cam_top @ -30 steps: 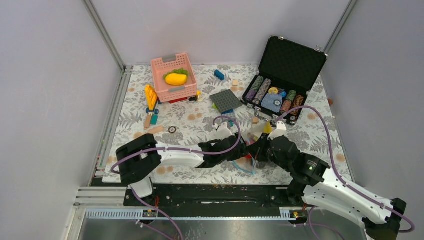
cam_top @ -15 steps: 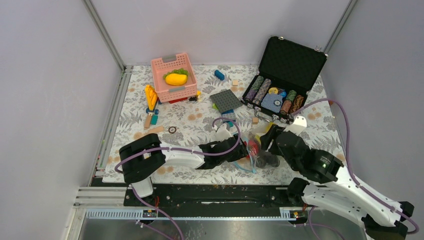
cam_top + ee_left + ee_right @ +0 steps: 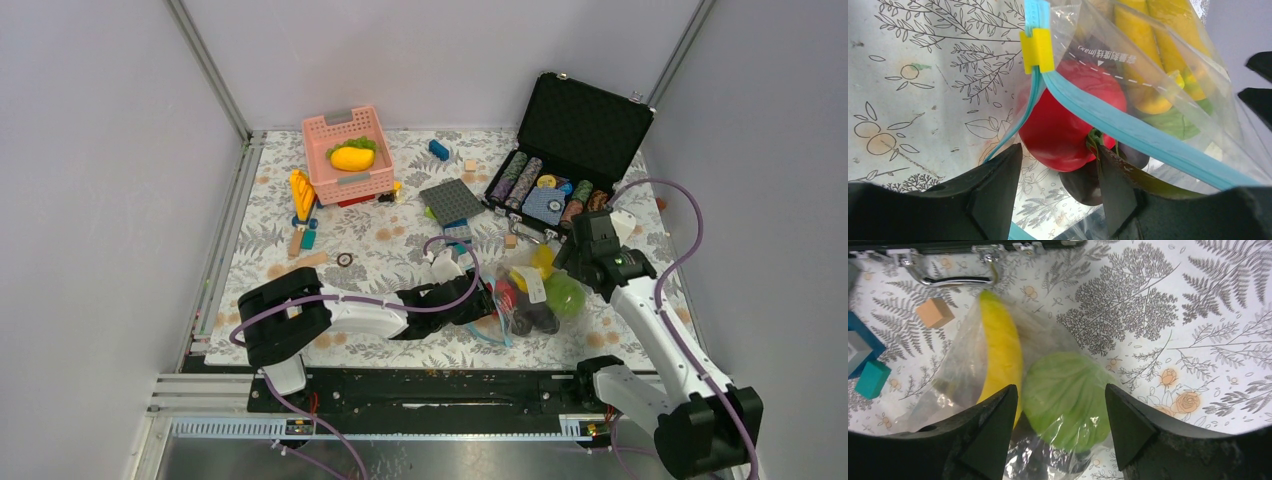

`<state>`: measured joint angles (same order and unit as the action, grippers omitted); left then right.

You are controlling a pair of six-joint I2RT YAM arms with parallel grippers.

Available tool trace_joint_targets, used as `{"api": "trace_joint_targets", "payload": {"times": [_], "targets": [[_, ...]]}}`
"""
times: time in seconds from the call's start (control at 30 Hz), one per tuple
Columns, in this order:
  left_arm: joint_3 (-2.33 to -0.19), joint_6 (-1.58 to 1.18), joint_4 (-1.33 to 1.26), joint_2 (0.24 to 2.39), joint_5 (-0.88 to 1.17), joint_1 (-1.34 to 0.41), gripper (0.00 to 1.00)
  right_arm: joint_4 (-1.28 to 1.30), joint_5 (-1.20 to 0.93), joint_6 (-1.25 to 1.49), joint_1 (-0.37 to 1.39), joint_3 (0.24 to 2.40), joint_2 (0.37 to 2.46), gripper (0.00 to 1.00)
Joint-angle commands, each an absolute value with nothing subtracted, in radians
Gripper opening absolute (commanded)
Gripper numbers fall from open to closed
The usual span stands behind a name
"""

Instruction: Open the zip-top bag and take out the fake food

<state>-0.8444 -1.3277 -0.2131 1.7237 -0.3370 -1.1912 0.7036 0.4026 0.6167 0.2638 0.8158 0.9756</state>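
Note:
The clear zip-top bag lies at the front middle of the table, its light-blue zipper strip parted below the yellow slider. Fake food fills it: a red tomato, a dark round piece, a yellow banana and a pale-green cabbage. My left gripper is open at the bag's mouth, the tomato's lower end and the dark piece between its fingers; the right finger seems to sit under the plastic. My right gripper hangs open above the cabbage, clear of the bag.
A pink basket at the back left holds a yellow mango and green lettuce. The open black case with poker chips stands at the back right, its handle close to the bag. A grey baseplate and small blocks lie around.
My right gripper has opened, let go of the bag and pulled back and to the right. The bag has settled on the table, cabbage showing. The left gripper has hardly moved.

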Motion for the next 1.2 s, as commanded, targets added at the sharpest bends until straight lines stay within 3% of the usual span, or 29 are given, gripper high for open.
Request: {"api": "trace_joint_targets", "payload": {"times": [0.0,0.3,0.73,0.93,1.17], "targets": [[-0.841,-1.321,-0.262,1.685,-0.341,-1.187,0.57,0.589,0.281,0.597,0.172,0.755,0.992,0.71],[-0.849,-1.308,-0.262,1.688,-0.339,-1.187,0.59,0.499,0.132,0.586,0.153,0.650,1.056,0.73],[-0.879,-1.294,-0.211,1.700,-0.348,-1.179,0.69,0.455,-0.017,0.535,0.153,0.570,1.026,0.09],[-0.909,-1.287,-0.131,1.709,-0.384,-1.172,0.69,0.455,-0.078,0.535,0.154,0.540,0.988,0.01],[-0.913,-1.240,-0.111,1.681,-0.409,-1.170,0.49,0.474,-0.066,0.528,0.154,0.524,0.927,0.00]]}}
